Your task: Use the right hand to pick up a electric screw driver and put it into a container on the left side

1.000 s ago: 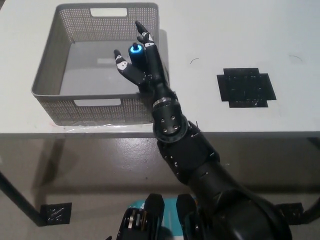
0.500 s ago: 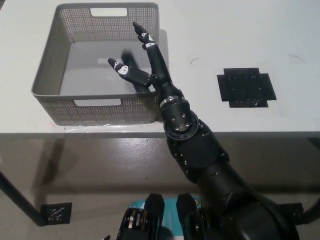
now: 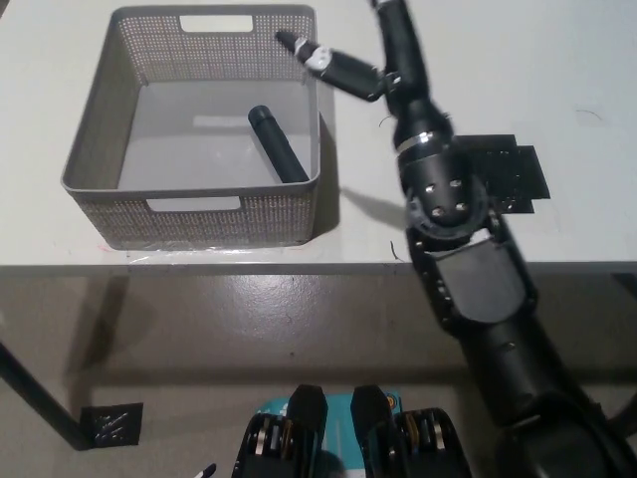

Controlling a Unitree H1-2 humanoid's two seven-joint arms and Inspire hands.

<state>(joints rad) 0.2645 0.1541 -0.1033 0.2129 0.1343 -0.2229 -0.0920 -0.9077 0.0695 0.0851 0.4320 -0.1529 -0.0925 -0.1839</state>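
**Black screwdriver lay in the basket, hand drawn back**

We saw that the electric screw driver, gripped a second earlier, now lay slanted on the floor of the grey mesh container. Our right hand had pulled back from inside to above the container's right rim, beside the black tape patch on the white table. Its fingers were spread, holding nothing.

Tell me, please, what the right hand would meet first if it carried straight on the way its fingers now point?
Probably nothing: the right hand points toward the picture's top, only its thumb tip over the basket's right rim.
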